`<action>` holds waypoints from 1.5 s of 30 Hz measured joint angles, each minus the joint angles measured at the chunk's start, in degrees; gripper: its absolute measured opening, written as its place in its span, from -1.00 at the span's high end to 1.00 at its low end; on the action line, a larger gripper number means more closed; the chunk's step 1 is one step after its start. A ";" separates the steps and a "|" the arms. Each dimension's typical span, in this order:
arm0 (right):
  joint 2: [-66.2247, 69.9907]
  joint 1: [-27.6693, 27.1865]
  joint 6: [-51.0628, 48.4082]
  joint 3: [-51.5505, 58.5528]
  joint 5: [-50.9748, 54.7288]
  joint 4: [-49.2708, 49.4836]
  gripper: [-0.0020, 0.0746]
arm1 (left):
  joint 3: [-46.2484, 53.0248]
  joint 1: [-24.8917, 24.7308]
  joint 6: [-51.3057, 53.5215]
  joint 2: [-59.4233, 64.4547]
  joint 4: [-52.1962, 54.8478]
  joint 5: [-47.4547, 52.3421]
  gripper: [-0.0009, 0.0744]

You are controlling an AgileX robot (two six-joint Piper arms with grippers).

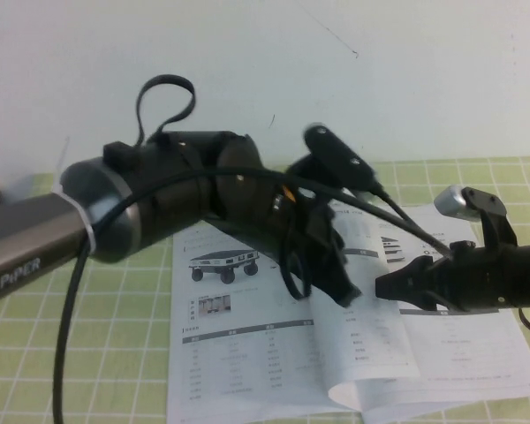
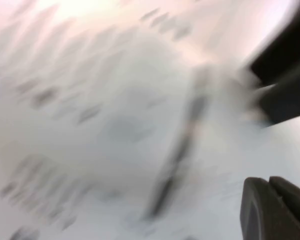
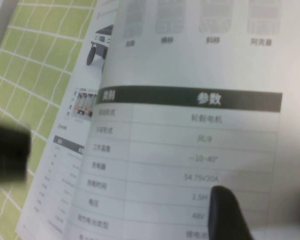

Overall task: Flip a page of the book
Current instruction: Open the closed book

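Note: book (image 1: 247,353) lies open, spine running away from you; page (image 1: 367,309) arched over it. Left gripper (image 1: 331,274) at the page, jaws unreadable; right gripper (image 1: 397,287) beside it, jaws parted.

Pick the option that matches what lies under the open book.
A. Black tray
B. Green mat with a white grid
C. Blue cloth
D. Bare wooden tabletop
B: the book lies open on a green mat ruled with white grid lines, seen in the high view and beside the page in the right wrist view.
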 joint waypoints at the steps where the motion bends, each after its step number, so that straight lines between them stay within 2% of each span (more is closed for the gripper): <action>1: 0.00 0.00 0.00 0.00 0.00 0.00 0.11 | 0.00 -1.67 1.42 -0.23 -1.11 0.13 0.99; 7: 0.00 0.00 -0.67 0.00 0.00 0.00 0.11 | 0.00 -11.66 5.57 1.27 -3.50 -0.36 0.99; 14: 0.00 0.00 -1.45 0.00 0.00 0.00 0.11 | 0.00 -16.93 5.99 7.19 -1.74 -4.44 0.99; 22: 0.00 0.00 -1.80 0.00 0.00 0.03 0.11 | 0.00 -17.31 5.32 12.24 0.23 -6.41 0.99; 32: 0.11 0.08 -1.90 0.00 -0.32 0.13 0.11 | -0.10 -17.31 -1.72 13.41 10.05 -9.25 0.99; 45: 0.69 0.42 -2.51 0.09 -2.85 0.13 0.12 | -0.67 -16.61 -3.09 15.57 11.88 -9.54 0.99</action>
